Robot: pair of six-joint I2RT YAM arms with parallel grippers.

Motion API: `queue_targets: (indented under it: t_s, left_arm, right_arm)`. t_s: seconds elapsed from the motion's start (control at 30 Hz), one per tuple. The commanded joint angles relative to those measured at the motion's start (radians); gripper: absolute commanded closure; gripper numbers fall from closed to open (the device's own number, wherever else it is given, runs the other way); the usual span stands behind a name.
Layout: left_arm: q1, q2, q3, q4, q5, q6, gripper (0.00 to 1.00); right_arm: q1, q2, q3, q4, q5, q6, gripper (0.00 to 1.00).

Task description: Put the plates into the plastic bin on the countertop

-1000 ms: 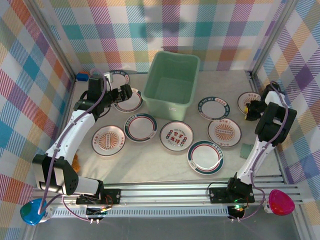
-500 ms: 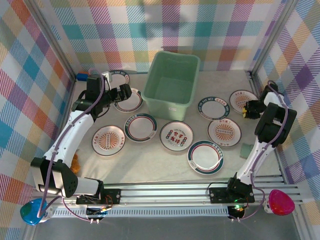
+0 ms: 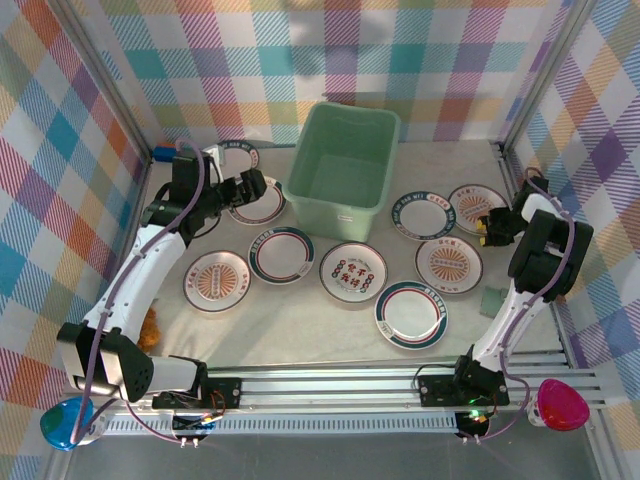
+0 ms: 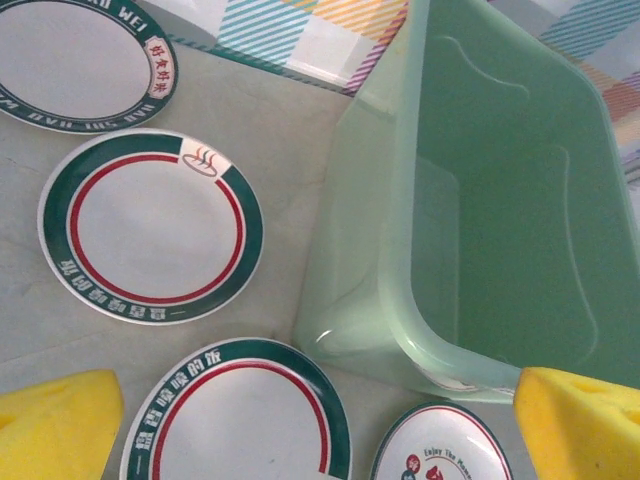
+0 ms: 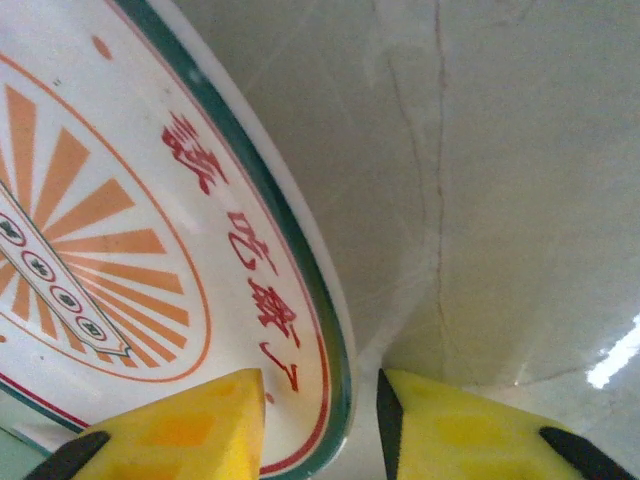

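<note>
The mint-green plastic bin point(image 3: 345, 165) stands at the back centre of the countertop point(image 3: 300, 330), nothing in it. Several plates lie flat around it. My right gripper point(image 3: 490, 222) is partly open around the rim of an orange-sunburst plate point(image 3: 472, 205) at the right; in the right wrist view its yellow fingers point(image 5: 180, 430) straddle that plate's point(image 5: 100, 230) green edge. My left gripper point(image 3: 250, 185) hovers open above a green-and-red rimmed plate point(image 3: 257, 200) left of the bin. Its wrist view shows that plate point(image 4: 150, 225), three others point(image 4: 240, 420) and the bin point(image 4: 500, 200).
A small flat green lid-like piece point(image 3: 492, 300) lies near the right arm. A blue object point(image 3: 165, 153) sits in the back left corner. Plaid walls ring the countertop and a metal rail point(image 3: 350, 385) runs along the front.
My right gripper has moved left with the sunburst plate, bringing it close to the green-rimmed plate beside the bin. The left arm has barely shifted.
</note>
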Motion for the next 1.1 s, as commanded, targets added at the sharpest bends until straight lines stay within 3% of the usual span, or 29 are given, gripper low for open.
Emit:
queue_targets:
  t_s: [0.0, 0.17, 0.3, 0.57, 0.83, 1.07]
  left_arm:
    - [-0.016, -0.032, 0.012, -0.027, 0.011, -0.024, 0.0]
    - [-0.036, -0.013, 0.038, -0.045, 0.004, -0.031, 0.0]
    - [-0.061, 0.006, 0.062, -0.056, -0.001, -0.041, 0.0]
    - [-0.091, -0.019, 0.038, -0.062, -0.005, -0.127, 0.0]
    - [-0.119, -0.109, 0.006, -0.12, -0.085, -0.191, 0.0]
    - [-0.136, -0.137, -0.006, -0.158, -0.079, -0.212, 0.0]
  right_arm:
    - [0.008, -0.008, 0.005, 0.059, -0.019, -0.014, 0.62]
    - [0.006, 0.004, 0.033, 0.066, 0.005, -0.037, 0.57]
    - [0.006, 0.036, 0.048, 0.064, 0.0, -0.039, 0.6]
    - [0.005, 0.038, 0.004, 0.152, -0.02, -0.018, 0.79]
    - [0.002, -0.016, -0.054, 0.193, -0.012, -0.038, 0.97]
    - [-0.018, -0.124, -0.136, 0.267, -0.001, 0.012, 1.0]
